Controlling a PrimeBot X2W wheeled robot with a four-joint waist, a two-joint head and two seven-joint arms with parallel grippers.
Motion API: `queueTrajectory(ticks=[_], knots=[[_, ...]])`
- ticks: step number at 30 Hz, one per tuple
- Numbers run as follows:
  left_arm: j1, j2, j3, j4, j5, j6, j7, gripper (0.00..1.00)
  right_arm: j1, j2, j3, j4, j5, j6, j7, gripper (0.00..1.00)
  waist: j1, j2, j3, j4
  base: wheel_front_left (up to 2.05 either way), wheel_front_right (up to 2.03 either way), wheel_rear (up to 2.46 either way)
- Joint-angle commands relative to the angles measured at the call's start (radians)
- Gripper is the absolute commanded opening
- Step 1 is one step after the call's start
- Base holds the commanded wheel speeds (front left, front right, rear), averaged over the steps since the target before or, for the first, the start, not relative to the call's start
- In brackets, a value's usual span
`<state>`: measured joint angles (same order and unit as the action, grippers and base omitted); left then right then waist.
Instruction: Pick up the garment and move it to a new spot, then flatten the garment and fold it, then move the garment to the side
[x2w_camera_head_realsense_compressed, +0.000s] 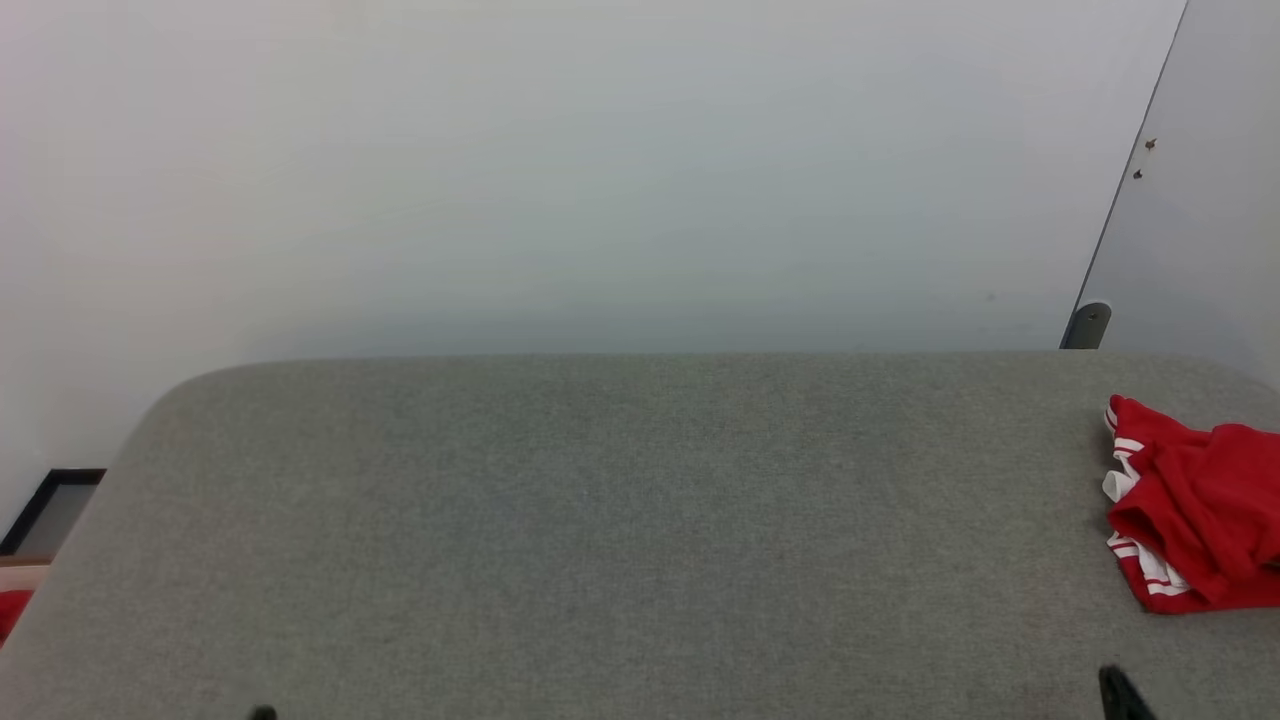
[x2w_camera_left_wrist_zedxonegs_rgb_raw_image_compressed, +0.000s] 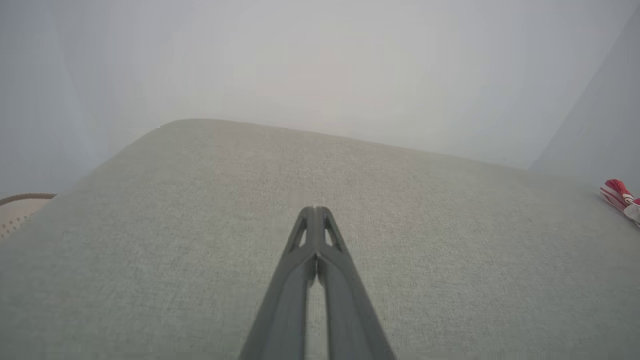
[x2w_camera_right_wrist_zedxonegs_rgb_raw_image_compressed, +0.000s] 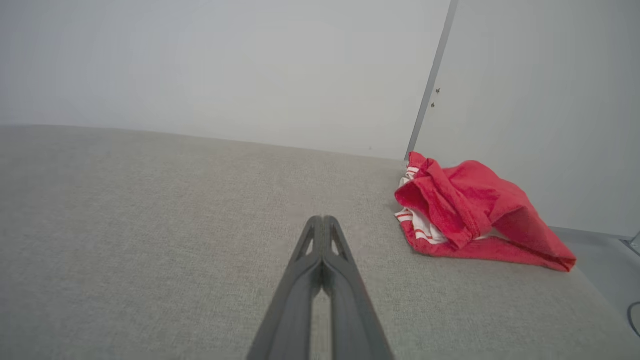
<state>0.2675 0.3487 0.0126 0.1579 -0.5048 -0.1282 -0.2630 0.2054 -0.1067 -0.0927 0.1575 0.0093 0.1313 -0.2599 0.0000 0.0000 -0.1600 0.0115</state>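
One garment (x2w_camera_head_realsense_compressed: 1200, 500) noted: red with white panels and striped trim, lying crumpled in a heap at the far right edge of the grey fabric-covered tabletop (x2w_camera_head_realsense_compressed: 620, 520), partly cut off by the head view's right border. The right wrist view shows the same heap (x2w_camera_right_wrist_zedxonegs_rgb_raw_image_compressed: 470, 215) ahead and to the right of the right gripper (x2w_camera_right_wrist_zedxonegs_rgb_raw_image_compressed: 322, 220), well apart from it. Two grippers observed. The left gripper (x2w_camera_left_wrist_zedxonegs_rgb_raw_image_compressed: 314, 212) sits over bare tabletop, its two fingers pressed together at the tips, pinching nothing. The right gripper's two fingers are likewise pressed together and empty. One small red scrap (x2w_camera_head_realsense_compressed: 10, 610) shows beyond the tabletop's left edge.
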Motion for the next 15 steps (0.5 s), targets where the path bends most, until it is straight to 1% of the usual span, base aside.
queueTrajectory(ticks=[1, 15], knots=[[0.0, -0.009, -0.003, 0.008, -0.006, 0.0, 0.002, 0.0, 0.0, 0.002, -0.002, 0.01, 0.008, 0.0, 0.004, 0.0, 0.0001, 0.0, 0.0, 0.0, 0.0, 0.0, 0.0], [-0.073, -0.062, 0.018, 0.024, -0.212, 0.0, 0.072, 0.0, -0.062, 0.012, -0.007, 0.024, 0.306, 0.0, 0.075, 0.0, 0.0001, 0.0, 0.019, -0.001, 0.0, 0.0, 0.0]])
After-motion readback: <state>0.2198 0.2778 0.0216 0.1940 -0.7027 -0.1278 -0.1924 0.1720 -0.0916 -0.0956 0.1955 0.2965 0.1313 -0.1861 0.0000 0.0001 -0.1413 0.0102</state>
